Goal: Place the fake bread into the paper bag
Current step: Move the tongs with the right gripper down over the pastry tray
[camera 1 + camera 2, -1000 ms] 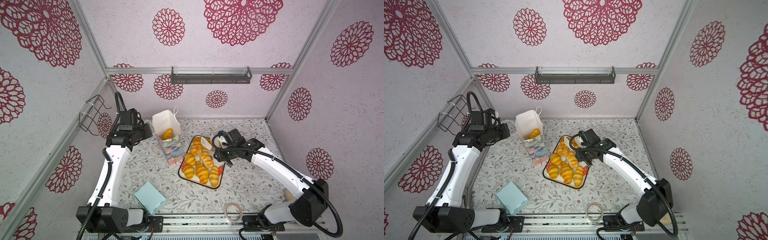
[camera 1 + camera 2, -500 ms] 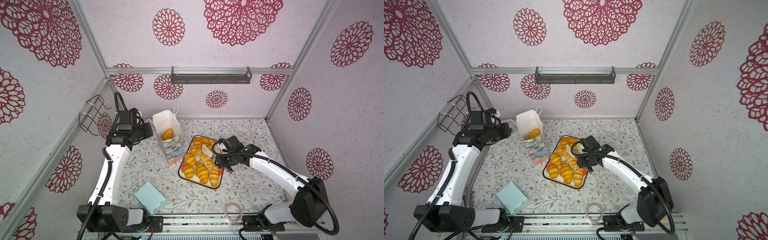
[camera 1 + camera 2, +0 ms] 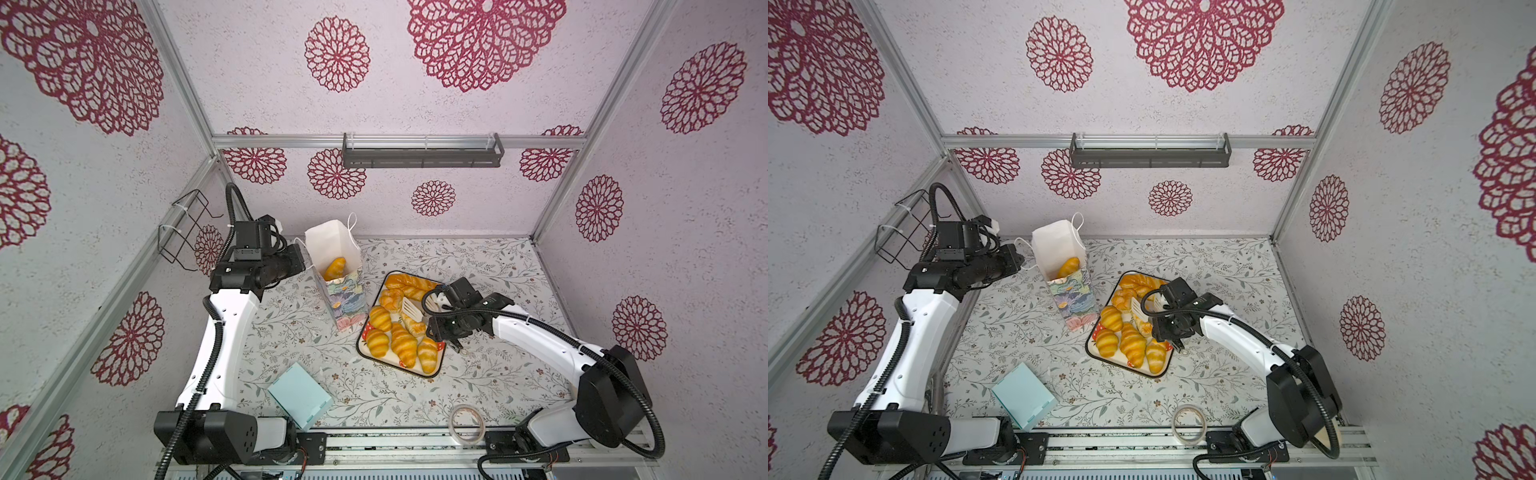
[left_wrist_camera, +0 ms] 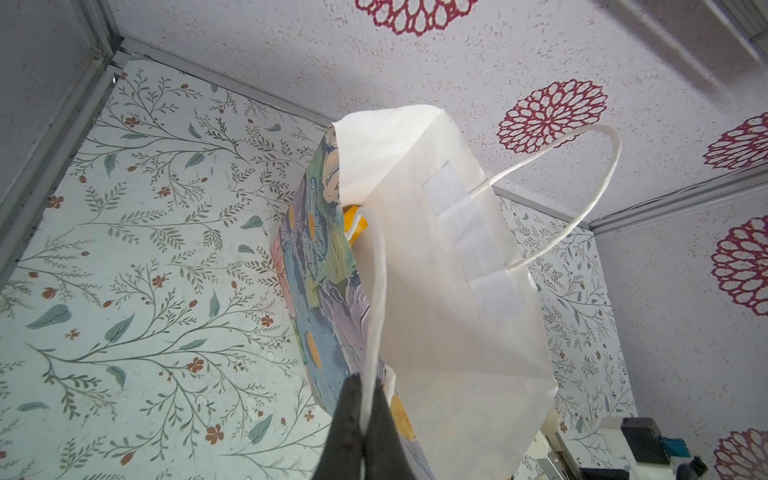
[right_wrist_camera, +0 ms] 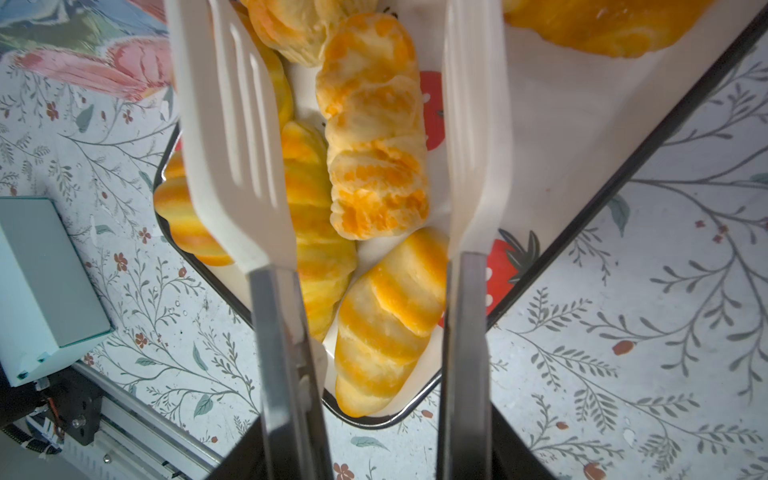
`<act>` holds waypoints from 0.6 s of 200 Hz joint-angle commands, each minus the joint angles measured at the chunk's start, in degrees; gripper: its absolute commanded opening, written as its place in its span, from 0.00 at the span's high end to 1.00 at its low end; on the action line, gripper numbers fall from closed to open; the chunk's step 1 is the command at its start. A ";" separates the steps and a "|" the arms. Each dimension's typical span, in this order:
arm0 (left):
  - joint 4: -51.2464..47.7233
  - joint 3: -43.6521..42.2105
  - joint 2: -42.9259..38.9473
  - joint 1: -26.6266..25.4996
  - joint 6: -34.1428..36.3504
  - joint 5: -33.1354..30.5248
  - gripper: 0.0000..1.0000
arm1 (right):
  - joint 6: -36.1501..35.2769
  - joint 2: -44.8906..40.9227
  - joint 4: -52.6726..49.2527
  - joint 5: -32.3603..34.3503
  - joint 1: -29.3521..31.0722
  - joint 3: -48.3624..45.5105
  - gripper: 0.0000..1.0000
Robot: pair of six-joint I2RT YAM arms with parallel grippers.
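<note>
The paper bag [image 3: 340,291] [image 3: 1069,299] [image 4: 436,291] stands upright, white inside and painted with flowers outside. One piece of fake bread [image 3: 335,268] [image 4: 355,222] lies in it. My left gripper [image 3: 301,259] [image 4: 365,380] is shut on the bag's white cord handle. Several golden croissants and a long loaf [image 3: 409,282] fill the tray [image 3: 395,366] [image 5: 561,124]. My right gripper [image 3: 436,316] [image 5: 374,457] grips white tongs [image 3: 411,311] [image 5: 232,145]. Their heads are spread either side of a pale roll [image 5: 374,145] without touching it.
A light blue box [image 3: 300,395] [image 5: 37,270] lies near the front left. A tape roll [image 3: 467,423] sits at the front edge. A wire basket [image 3: 183,228] hangs on the left wall and a dark shelf [image 3: 422,156] on the back wall.
My right arm has swung the tongs from the tray's back toward its middle and front, and the tong heads have spread a little wider. The left arm and bag stay still.
</note>
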 commanded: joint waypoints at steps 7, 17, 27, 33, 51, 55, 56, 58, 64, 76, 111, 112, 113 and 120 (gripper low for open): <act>1.43 -0.61 -0.95 0.72 -0.19 0.36 1.00 | 1.94 0.25 2.06 -1.23 -0.24 0.11 0.44; 1.59 -0.81 -1.14 0.67 -0.16 0.38 1.00 | 2.08 0.51 2.34 -1.54 -0.17 -0.15 0.44; 1.60 -0.83 -1.23 0.76 -0.14 0.45 1.00 | 2.13 0.69 2.50 -1.56 -0.15 -0.26 0.44; 1.69 -0.96 -1.18 0.76 -0.08 0.52 1.00 | 2.19 0.71 2.60 -1.64 -0.15 -0.35 0.44; 1.61 -1.04 -1.27 0.85 -0.12 0.45 1.00 | 2.46 0.98 2.79 -2.11 -0.09 -0.60 0.44; 1.71 -1.12 -1.31 0.85 -0.22 0.49 1.00 | 2.47 1.06 2.79 -2.23 -0.07 -0.66 0.44; 1.74 -1.12 -1.31 0.80 -0.23 0.56 1.00 | 2.47 1.06 2.79 -2.25 -0.02 -0.68 0.44; 1.72 -1.18 -1.38 0.79 -0.16 0.54 1.00 | 2.50 1.13 2.81 -2.25 0.01 -0.69 0.44; 1.86 -1.36 -1.49 0.98 -0.21 0.53 1.00 | 2.56 1.24 2.79 -2.19 0.22 -0.74 0.44; 1.99 -1.66 -1.58 0.94 -0.31 0.62 1.00 | 2.47 1.54 2.70 -2.17 0.37 -0.92 0.44; 2.03 -1.39 -1.58 1.10 -0.23 0.64 1.00 | 3.00 2.03 3.64 -2.30 0.72 -1.65 0.44; 1.99 -1.38 -1.58 1.06 -0.23 0.68 1.00 | 3.04 2.07 3.66 -2.30 0.77 -1.66 0.44; 2.02 -1.38 -1.62 1.09 -0.23 0.69 1.00 | 3.08 2.11 3.71 -2.34 0.80 -1.66 0.44; 2.01 -1.39 -1.60 1.11 -0.31 0.67 1.00 | 3.13 2.27 3.82 -2.43 0.89 -1.72 0.44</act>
